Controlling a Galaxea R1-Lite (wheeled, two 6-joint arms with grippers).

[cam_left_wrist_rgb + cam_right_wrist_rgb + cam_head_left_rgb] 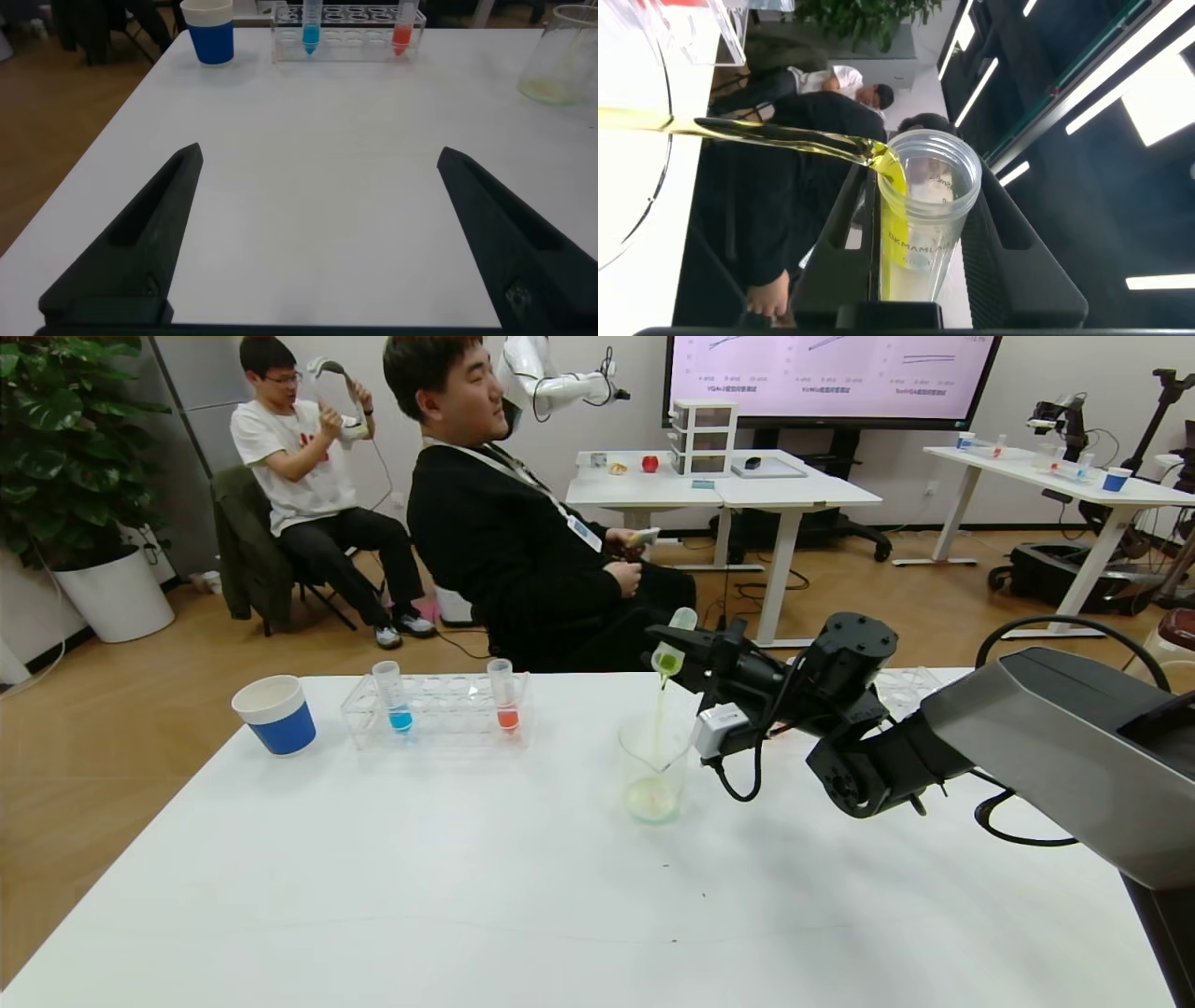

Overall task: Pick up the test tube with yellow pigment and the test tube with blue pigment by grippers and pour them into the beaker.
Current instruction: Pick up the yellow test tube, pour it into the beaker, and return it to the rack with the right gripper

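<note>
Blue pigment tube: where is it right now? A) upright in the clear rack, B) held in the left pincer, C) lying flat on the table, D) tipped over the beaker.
A: the test tube with blue pigment stands upright in the rack, while the right pincer pours the test tube with yellow pigment into the beaker.
</note>
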